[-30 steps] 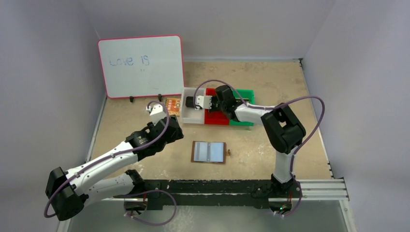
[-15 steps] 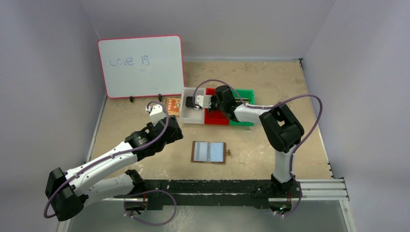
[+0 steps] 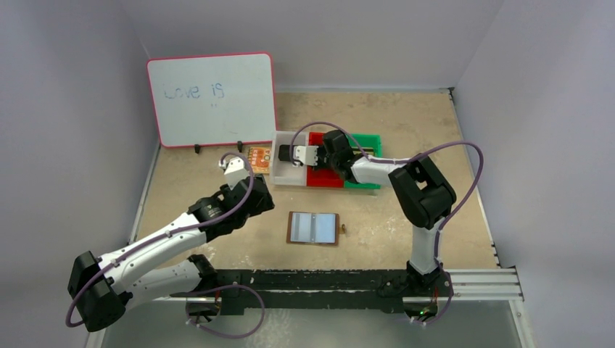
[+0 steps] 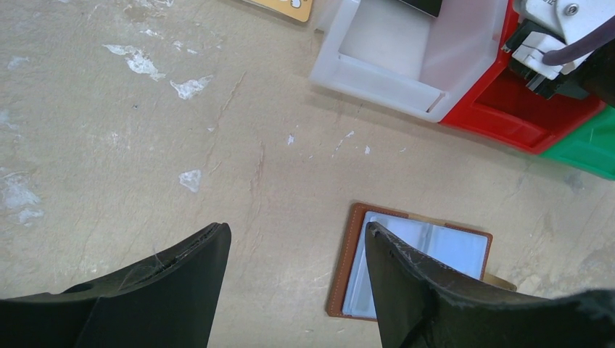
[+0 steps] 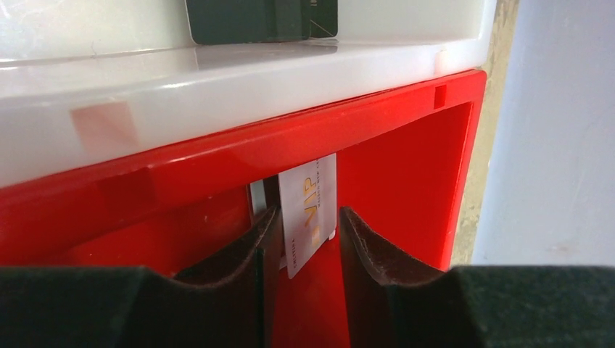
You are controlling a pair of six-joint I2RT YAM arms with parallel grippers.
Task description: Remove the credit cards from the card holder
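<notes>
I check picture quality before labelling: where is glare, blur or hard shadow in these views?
Top view: soft even light, no hard shadows; the whiteboard writing is pale. Left wrist view: the card holder is sharp. Right wrist view: shine on the white bin rim; letters on the white card are readable.

We lose much of the card holder's near side behind a finger of the left gripper. The picture's top edge cuts off the orange card and, in the right wrist view, a dark card. Overhead, we cannot identify the speck beside the holder.
</notes>
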